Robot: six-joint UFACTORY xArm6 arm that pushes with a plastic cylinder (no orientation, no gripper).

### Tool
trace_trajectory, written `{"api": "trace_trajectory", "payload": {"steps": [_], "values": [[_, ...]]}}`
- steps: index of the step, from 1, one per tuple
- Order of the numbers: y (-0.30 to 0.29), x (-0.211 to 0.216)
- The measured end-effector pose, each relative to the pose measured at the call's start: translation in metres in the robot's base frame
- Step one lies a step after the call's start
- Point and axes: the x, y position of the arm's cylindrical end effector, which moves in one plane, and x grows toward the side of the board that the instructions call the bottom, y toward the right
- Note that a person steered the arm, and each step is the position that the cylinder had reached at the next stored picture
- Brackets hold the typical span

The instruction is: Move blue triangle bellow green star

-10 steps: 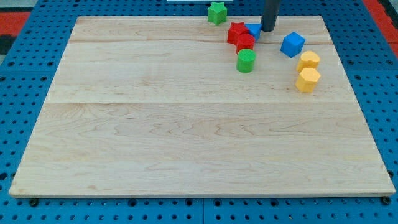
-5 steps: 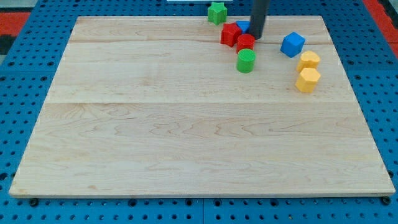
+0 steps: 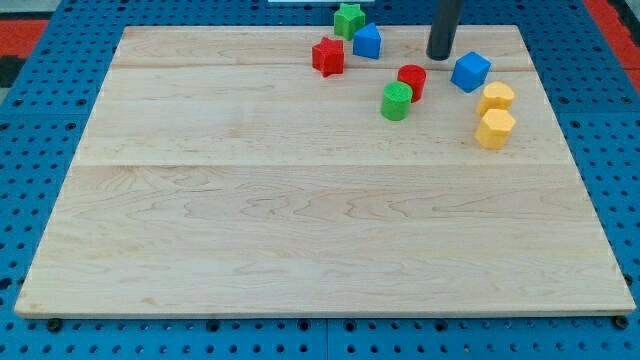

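The green star (image 3: 348, 18) sits at the view's top edge of the wooden board (image 3: 300, 200). The blue triangle (image 3: 367, 41) lies just below and right of it, nearly touching. A red star (image 3: 327, 56) lies below and left of the triangle. My tip (image 3: 440, 56) stands on the board to the right of the blue triangle, between it and a blue cube (image 3: 470, 71), touching no block.
A red cylinder (image 3: 411, 81) and a green cylinder (image 3: 397, 100) touch each other below my tip. Two yellow blocks (image 3: 496, 98) (image 3: 495, 128) lie at the right. Blue pegboard surrounds the board.
The blue triangle slid left to just below-right of the green star. The red star moved left, the red cylinder shifted right. My tip has drawn back to the right.
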Motion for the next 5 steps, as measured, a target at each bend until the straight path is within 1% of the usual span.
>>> {"api": "trace_trajectory", "payload": {"steps": [1,2,3,5], "values": [[0.003,-0.019],[0.006,-0.02],[-0.005,-0.02],[-0.089,-0.02]]}}
